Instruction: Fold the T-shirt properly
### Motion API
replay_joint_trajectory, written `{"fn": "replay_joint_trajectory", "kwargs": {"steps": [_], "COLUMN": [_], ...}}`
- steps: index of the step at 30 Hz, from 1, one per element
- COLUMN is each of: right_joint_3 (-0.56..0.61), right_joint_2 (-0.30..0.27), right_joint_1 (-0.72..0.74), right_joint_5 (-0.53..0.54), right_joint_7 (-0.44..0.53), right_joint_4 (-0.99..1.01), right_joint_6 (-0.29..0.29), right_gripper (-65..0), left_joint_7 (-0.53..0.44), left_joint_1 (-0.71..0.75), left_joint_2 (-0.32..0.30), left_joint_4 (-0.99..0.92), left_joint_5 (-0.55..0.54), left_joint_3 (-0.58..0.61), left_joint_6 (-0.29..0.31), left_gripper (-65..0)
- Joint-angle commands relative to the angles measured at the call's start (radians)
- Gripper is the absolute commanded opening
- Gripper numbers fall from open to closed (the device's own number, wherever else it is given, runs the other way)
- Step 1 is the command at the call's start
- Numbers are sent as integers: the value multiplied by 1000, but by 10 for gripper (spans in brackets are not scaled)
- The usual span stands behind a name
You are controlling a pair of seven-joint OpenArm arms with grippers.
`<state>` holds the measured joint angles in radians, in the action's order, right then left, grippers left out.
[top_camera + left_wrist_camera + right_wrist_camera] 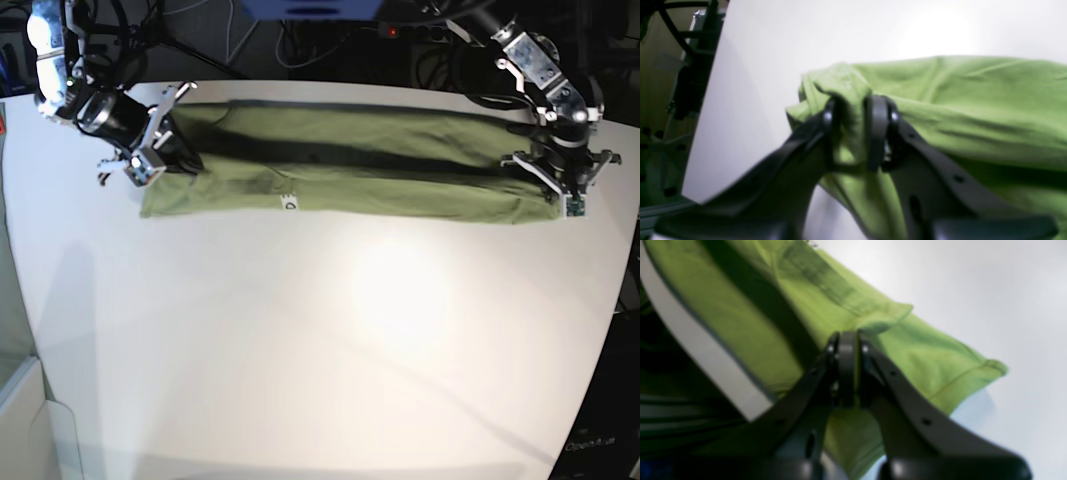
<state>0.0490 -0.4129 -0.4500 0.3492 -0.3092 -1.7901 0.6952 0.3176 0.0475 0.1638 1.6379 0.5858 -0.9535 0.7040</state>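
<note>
The olive-green T-shirt (350,165) lies folded lengthwise into a long band across the far part of the white table (320,350). A small white label (288,203) shows at its near edge. My right gripper (168,152) is at the band's left end. In the right wrist view this gripper (847,353) is shut on a fold of the T-shirt (923,356). My left gripper (556,178) is at the band's right end. In the left wrist view it (853,133) is shut on a bunched corner of the T-shirt (973,110).
The table's far edge runs just behind the shirt, with dark cables and equipment (300,40) beyond it. The table's edge (700,160) lies close to my left gripper. A pale bin (25,420) stands off the table's near left corner.
</note>
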Motion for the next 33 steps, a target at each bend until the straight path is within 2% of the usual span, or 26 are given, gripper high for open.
{"fn": "replay_joint_trajectory", "kwargs": {"steps": [1, 12, 19, 24, 26, 33], "right_joint_3": [-8, -5, -4, -8, -8, -10], "right_joint_2": [-11, 4, 44, 79, 88, 73], "right_joint_1": [-3, -63, -89, -109, -120, -126], "right_joint_5": [14, 12, 14, 14, 14, 14], "right_joint_7": [31, 51, 45, 46, 48, 49], "right_joint_4": [-15, -6, 6, 8, 8, 3], "right_joint_6": [-1, -1, -1, -1, -1, -1], "right_gripper": [-641, -635, -627, -482, -448, -450], "left_joint_7": [-21, -21, -21, -21, -21, -21], "left_joint_1": [-8, -8, 4, 9, 9, 10], "left_joint_2": [-7, -7, -7, -7, -7, -7], "left_joint_4": [20, 20, 20, 20, 20, 20], "left_joint_5": [-14, -10, -10, -11, -11, -11], "left_joint_3": [-3, -3, -2, 0, -2, -5], "left_joint_6": [-6, -6, -6, -6, -6, -6], "left_gripper": [-530, -530, -530, -530, -530, -530]}}
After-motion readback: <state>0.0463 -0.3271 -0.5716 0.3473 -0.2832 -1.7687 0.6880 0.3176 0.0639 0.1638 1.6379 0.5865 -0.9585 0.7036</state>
